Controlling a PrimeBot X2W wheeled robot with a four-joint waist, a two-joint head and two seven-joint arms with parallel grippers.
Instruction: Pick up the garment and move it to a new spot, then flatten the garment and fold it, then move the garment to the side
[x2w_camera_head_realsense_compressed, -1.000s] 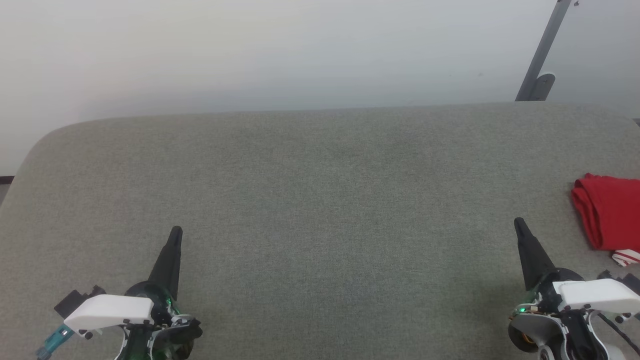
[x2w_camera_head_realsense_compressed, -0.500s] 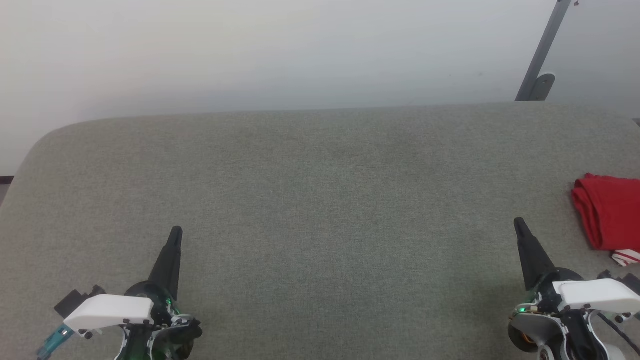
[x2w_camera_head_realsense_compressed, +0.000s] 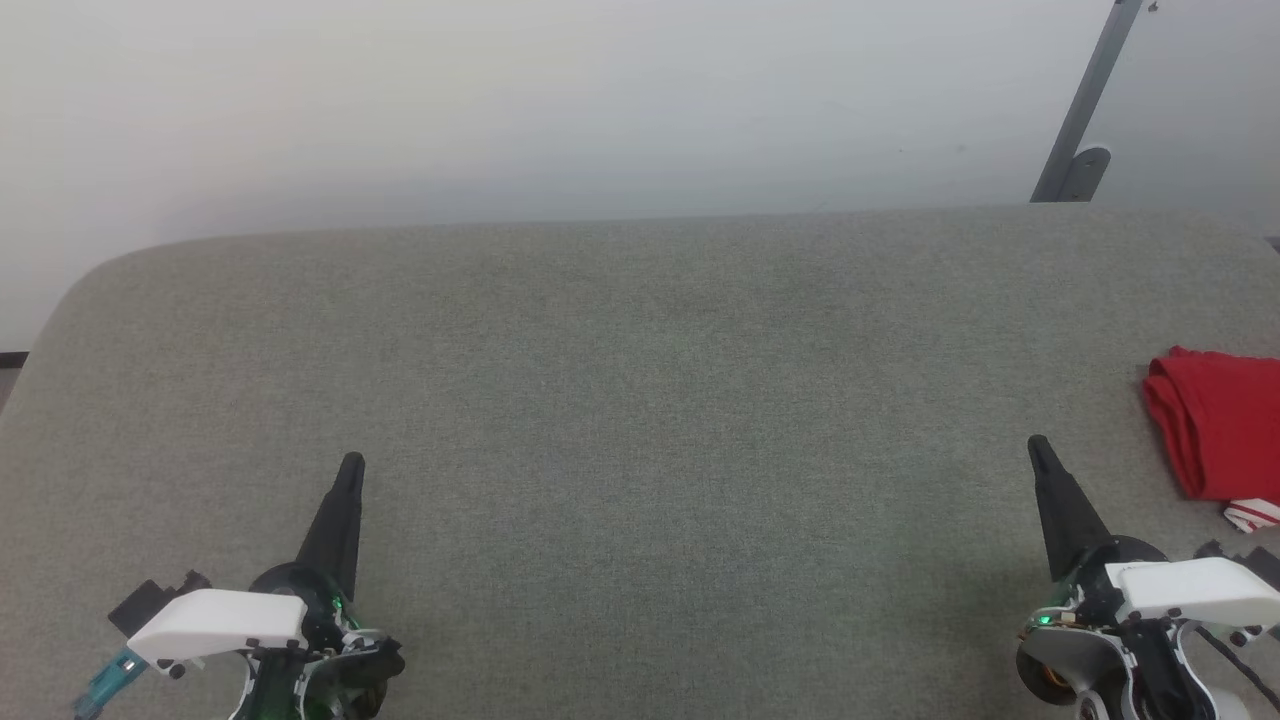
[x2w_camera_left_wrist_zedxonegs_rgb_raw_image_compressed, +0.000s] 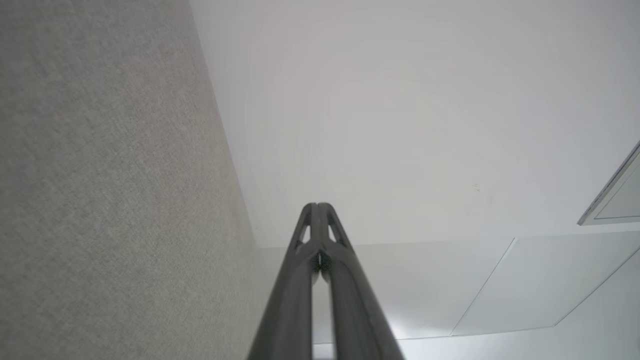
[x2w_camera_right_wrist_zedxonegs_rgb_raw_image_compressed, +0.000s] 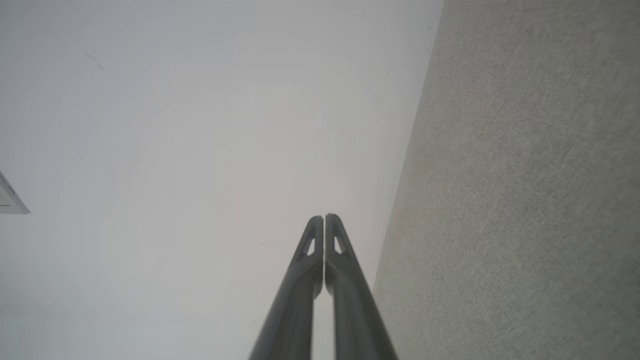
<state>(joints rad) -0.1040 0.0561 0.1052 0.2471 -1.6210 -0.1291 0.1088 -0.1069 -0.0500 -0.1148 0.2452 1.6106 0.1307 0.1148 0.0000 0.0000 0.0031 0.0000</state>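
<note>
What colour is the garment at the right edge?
Red, with a bit of white-and-red striped trim at its near corner; the garment shows best in the head view.

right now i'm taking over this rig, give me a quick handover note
Left gripper: fingers shut, holding nothing, raised over the near left of the table.
Right gripper: fingers shut, holding nothing, at the near right.
Garment: a folded red bundle at the table's right edge, apart from the right gripper and partly cut off by the picture edge.
Done, by the look of it: the garment is folded and set aside.
Left: probably nothing. The hidden part of the fold can't be checked.
</note>
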